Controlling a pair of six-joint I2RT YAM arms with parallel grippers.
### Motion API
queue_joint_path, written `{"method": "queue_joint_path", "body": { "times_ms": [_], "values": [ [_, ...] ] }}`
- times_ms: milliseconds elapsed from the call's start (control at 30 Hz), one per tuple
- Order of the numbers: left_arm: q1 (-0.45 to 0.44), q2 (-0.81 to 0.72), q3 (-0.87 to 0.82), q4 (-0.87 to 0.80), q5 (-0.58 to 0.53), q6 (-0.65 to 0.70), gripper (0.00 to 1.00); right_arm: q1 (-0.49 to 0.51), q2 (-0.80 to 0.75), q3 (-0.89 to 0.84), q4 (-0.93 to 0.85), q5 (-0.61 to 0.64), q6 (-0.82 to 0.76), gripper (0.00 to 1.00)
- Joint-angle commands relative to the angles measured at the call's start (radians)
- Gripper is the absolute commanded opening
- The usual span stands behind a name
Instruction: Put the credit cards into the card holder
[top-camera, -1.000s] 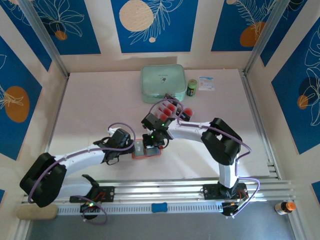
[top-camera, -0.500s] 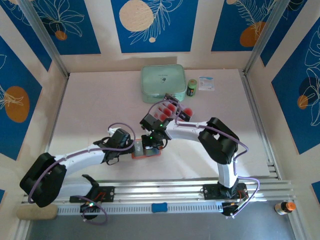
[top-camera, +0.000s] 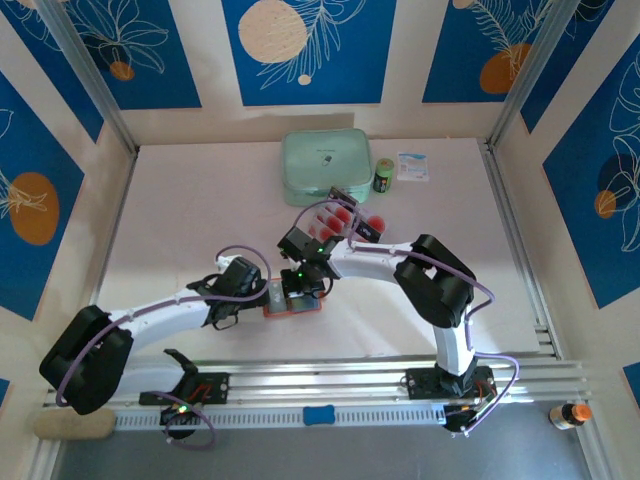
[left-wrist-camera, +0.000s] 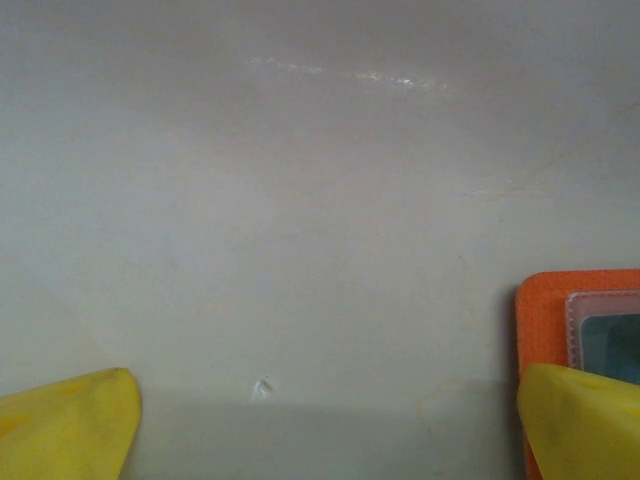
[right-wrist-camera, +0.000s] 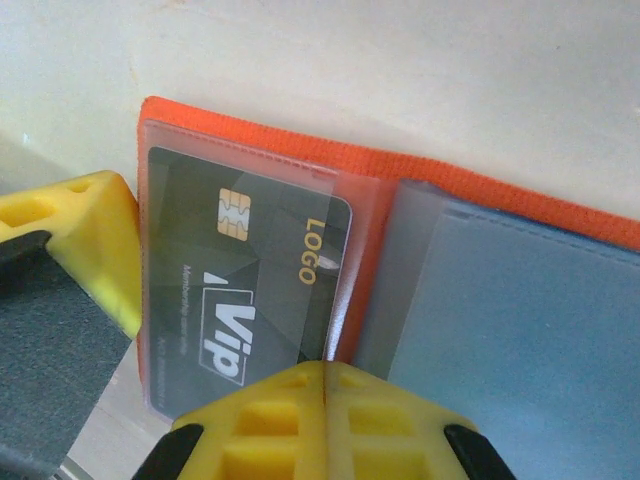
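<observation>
The orange card holder (top-camera: 293, 307) lies open on the table between my two grippers. In the right wrist view the card holder (right-wrist-camera: 262, 140) has a dark card marked VIP (right-wrist-camera: 240, 275) inside its clear left sleeve, and grey-blue sleeves (right-wrist-camera: 520, 310) lie over its right half. My right gripper (right-wrist-camera: 325, 372) is shut, its tips pressed together at the holder's fold with nothing seen between them. My left gripper (left-wrist-camera: 320, 430) stands open on the table, its right fingertip (left-wrist-camera: 580, 420) over the holder's left edge (left-wrist-camera: 575, 285). The credit cards (top-camera: 335, 216), pale with red circles, sit fanned behind the right gripper (top-camera: 300, 284).
A mint-green case (top-camera: 322, 167) lies at the back, with a small green can (top-camera: 384, 176) and a white packet (top-camera: 412, 166) to its right. Bare table spreads to the left of the left gripper (top-camera: 262, 296). Side walls enclose the workspace.
My right gripper has shifted slightly to the left over the holder. The left arm has stayed still.
</observation>
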Motion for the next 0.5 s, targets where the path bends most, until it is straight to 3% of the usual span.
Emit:
{"method": "queue_joint_path", "body": {
  "times_ms": [0, 467],
  "values": [
    [0.011, 0.015, -0.013, 0.035, 0.016, -0.008, 0.97, 0.011, 0.024, 0.018, -0.014, -0.031, 0.003, 0.00],
    [0.011, 0.016, -0.013, 0.039, 0.021, -0.010, 0.97, 0.002, 0.028, -0.005, 0.055, -0.111, 0.051, 0.00]
  ]
}}
